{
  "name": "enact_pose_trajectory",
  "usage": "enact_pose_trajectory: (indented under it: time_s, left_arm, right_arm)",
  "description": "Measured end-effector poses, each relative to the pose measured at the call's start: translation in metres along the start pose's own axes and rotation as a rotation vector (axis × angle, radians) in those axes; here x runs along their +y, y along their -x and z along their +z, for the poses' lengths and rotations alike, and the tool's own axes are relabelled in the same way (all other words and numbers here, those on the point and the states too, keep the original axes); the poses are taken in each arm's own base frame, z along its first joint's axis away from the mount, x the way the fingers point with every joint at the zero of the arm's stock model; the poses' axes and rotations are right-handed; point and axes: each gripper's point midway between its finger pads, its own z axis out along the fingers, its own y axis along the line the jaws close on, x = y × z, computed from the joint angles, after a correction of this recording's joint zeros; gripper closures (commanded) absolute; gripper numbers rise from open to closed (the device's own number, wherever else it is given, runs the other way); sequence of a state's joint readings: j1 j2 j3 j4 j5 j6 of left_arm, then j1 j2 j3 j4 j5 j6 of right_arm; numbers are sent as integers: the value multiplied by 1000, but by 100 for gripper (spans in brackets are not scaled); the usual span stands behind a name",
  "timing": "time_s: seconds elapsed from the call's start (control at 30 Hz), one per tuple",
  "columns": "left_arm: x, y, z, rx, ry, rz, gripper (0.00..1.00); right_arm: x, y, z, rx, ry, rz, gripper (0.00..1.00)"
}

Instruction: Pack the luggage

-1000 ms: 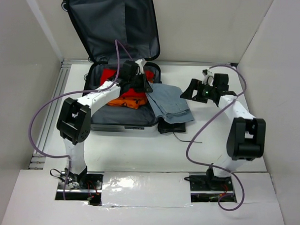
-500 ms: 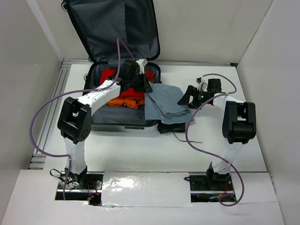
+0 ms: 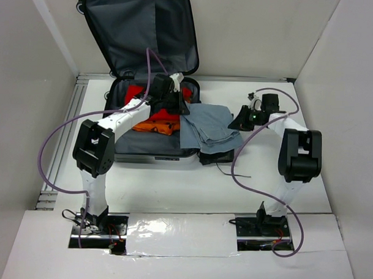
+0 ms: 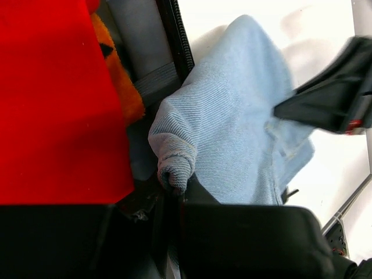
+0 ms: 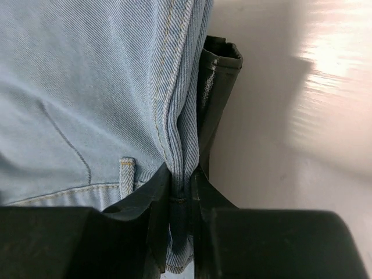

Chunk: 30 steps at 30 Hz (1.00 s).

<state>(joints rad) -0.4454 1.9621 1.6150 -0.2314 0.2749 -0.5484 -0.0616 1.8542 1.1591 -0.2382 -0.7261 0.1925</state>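
Observation:
The luggage stands open at the back left, its grey-lined lid (image 3: 141, 34) leaning on the wall and its base (image 3: 150, 152) flat on the table. A red garment (image 3: 134, 92) and an orange one (image 3: 153, 124) lie inside. Folded light blue jeans (image 3: 208, 129) lie across the base's right rim and onto the table. My left gripper (image 3: 178, 108) is shut on the jeans' left fold (image 4: 174, 165). My right gripper (image 3: 239, 122) is shut on their right edge (image 5: 183, 145), with the denim seam pinched between the fingers.
A black folded garment (image 3: 214, 157) lies under the jeans beside the luggage and also shows in the right wrist view (image 5: 220, 75). A thin dark wire (image 3: 234, 173) lies on the white table. Walls close in on the left, back and right.
My right gripper came down to the jeans' right edge and closed on it. The jeans spread slightly to the left. The left arm kept its grip and place.

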Motion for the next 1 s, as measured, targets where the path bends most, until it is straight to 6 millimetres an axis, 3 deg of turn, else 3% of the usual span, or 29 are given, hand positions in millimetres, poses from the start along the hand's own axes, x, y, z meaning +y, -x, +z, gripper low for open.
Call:
enact_pose_trajectory:
  time_s: [0.1,0.27,0.4,0.63,0.7,0.9,1.0]
  left_arm:
    - [-2,3,-2,-3,3,3,100]
    - [-9,25,-8,-44,-1,34,100]
    - [-13,35,-12,-62,-6,45,100]
    - [-10,28,-14,-33,7,53,100]
    - [-9,25,-13,-23,11,50,100]
    - [-5,16,-12,2,15,43,100]
    - [-3,11,-11,18,17,39,100]
  right_arm:
    - [9,19,-17,-32,-65,-21,92]
    - [37,53,-48,-124,-122,-98,82]
    - [49,62,-60,-156,-141,-125,83]
    - [42,45,-54,-106,-154,-78,84]
    - [40,42,-52,-96,-155,-68,77]
    - [32,22,-43,-55,-163,-32,72]
    - [25,8,-38,-26,-172,-6,61]
